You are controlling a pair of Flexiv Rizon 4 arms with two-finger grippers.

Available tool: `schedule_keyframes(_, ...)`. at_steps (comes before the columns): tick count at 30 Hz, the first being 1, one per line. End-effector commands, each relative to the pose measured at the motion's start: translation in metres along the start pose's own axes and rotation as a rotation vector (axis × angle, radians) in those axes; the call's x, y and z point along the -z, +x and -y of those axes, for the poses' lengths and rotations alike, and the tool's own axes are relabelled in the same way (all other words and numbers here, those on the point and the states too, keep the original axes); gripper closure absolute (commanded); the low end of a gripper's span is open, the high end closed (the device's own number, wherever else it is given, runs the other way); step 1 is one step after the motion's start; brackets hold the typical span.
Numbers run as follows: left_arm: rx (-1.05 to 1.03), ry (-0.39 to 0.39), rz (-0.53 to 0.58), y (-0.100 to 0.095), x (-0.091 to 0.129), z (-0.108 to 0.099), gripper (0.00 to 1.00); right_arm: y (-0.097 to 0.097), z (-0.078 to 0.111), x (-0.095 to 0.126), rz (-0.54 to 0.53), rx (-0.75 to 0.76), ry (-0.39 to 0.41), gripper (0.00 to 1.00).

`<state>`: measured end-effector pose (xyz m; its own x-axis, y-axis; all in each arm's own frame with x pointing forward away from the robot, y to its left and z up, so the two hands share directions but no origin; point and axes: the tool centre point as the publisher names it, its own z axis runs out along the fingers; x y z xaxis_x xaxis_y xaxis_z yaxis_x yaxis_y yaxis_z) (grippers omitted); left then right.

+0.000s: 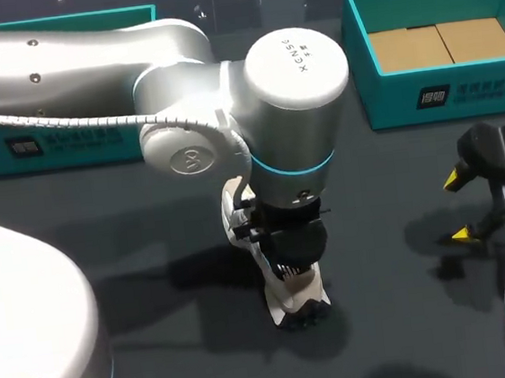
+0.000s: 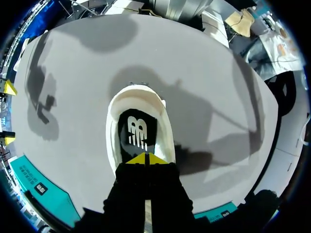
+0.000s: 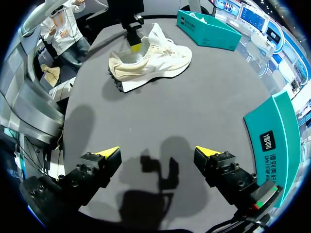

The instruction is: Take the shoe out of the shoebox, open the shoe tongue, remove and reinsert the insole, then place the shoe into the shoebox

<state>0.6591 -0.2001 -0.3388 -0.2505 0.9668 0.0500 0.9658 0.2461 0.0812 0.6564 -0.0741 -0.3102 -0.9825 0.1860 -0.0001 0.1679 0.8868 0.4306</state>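
Showing the shoe (image 1: 296,297) out of the shoebox (image 1: 387,94) at 1 o'clock, insole (image 2: 137,132) seated; our left gripper (image 2: 146,158) tips meet at its opening, right gripper (image 3: 156,151) gapes empty.

The surface (image 1: 388,193) is viewed from high above and behind in the head view. The shoe (image 2: 138,131) is looked down into at close range from the left wrist. From the right wrist, near the top edge, it is seen across the surface, farther off.

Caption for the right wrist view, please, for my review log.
Open right gripper hovers over the table; ahead, left gripper sits at the white shoe opening.
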Motion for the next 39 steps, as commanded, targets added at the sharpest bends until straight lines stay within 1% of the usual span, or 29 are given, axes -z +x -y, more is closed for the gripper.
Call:
schedule_keyframes(1,0.001,-0.011,-0.022,-0.008,-0.007,0.001,1.00,0.002,0.000,0.001,0.004,-0.001,0.003,0.00)
schedule_keyframes(9,0.015,-0.028,-0.038,-0.004,-0.011,-0.006,1.00,0.002,0.000,0.001,0.004,-0.001,0.003,0.00)
schedule_keyframes(10,0.017,-0.029,-0.041,-0.003,-0.011,-0.007,0.96,0.002,0.000,0.001,0.004,-0.001,0.003,0.00)
schedule_keyframes(12,0.023,-0.035,-0.045,-0.002,-0.012,-0.010,0.81,0.002,0.000,0.001,0.004,-0.001,0.003,0.00)
schedule_keyframes(13,0.025,-0.035,-0.045,-0.001,-0.012,-0.012,0.75,0.002,0.000,0.001,0.004,-0.001,0.003,0.00)
schedule_keyframes(14,0.026,-0.035,-0.044,0.000,-0.012,-0.012,0.71,0.002,0.000,0.001,0.004,-0.001,0.003,0.00)
schedule_keyframes(15,0.028,-0.035,-0.043,0.000,-0.013,-0.013,0.65,0.002,0.000,0.001,0.004,-0.001,0.003,0.00)
schedule_keyframes(19,0.028,-0.038,-0.034,0.002,-0.011,-0.014,0.53,0.002,0.000,0.001,0.004,-0.001,0.003,0.00)
schedule_keyframes(20,0.027,-0.039,-0.033,0.002,-0.011,-0.013,0.48,0.002,0.000,0.001,0.004,-0.001,0.003,0.00)
schedule_keyframes(21,0.027,-0.039,-0.031,0.003,-0.010,-0.013,0.39,0.002,0.000,0.001,0.004,-0.001,0.003,0.00)
schedule_keyframes(22,0.026,-0.041,-0.029,0.003,-0.010,-0.013,0.33,0.002,0.000,0.001,0.004,-0.001,0.003,0.00)
schedule_keyframes(28,0.029,-0.038,-0.021,0.005,-0.009,-0.017,0.09,0.002,0.000,0.001,0.004,-0.001,0.003,0.00)
schedule_keyframes(30,0.033,-0.031,-0.016,0.005,-0.009,-0.020,0.06,0.002,0.000,0.001,0.004,-0.001,0.003,0.00)
schedule_keyframes(37,0.050,-0.007,0.008,0.007,-0.007,-0.028,0.07,0.002,0.000,0.001,0.004,-0.001,0.003,0.00)
schedule_keyframes(39,0.054,-0.002,0.020,0.009,-0.005,-0.029,0.09,0.002,0.000,0.001,0.004,-0.001,0.003,0.00)
